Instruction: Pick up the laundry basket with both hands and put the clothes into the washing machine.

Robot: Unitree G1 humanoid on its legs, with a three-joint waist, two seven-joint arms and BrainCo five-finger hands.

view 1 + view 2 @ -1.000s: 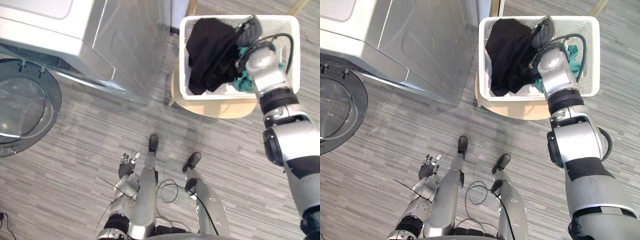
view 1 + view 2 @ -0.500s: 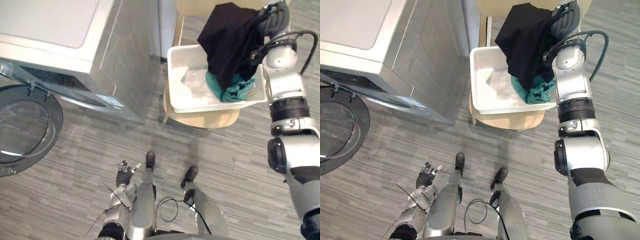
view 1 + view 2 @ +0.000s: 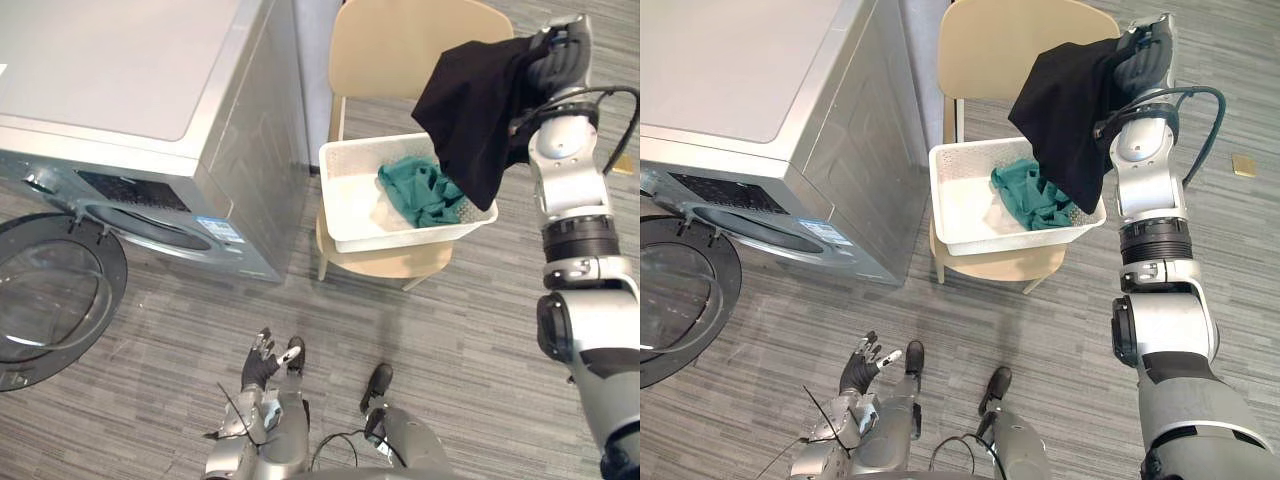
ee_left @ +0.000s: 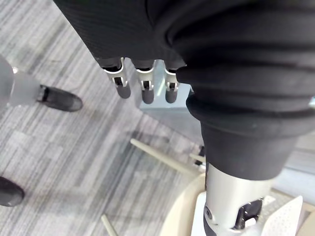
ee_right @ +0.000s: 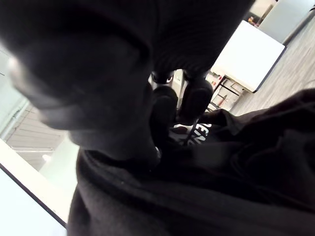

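Right hand (image 3: 556, 58), up at one o'clock, had its fingers clamped on the black garment (image 3: 470, 110), which dangled over the white laundry basket (image 3: 390, 237) on the chair (image 3: 395, 50). I saw teal clothing (image 3: 420, 190) inside. Washing machine (image 3: 130, 90) sat at ten o'clock; left hand (image 3: 260, 368) hung slack-fingered at six.

Grey floor (image 3: 480, 300) of striped, wood-grain planks, evenly lit. A pale wooden chair (image 3: 400, 50) with a rounded backrest stands on it, its legs splayed. Beside the chair rises a pale bluish strip (image 3: 315, 60), possibly a wall edge. A small tan square (image 3: 1243, 165) lies on the floor, well apart.
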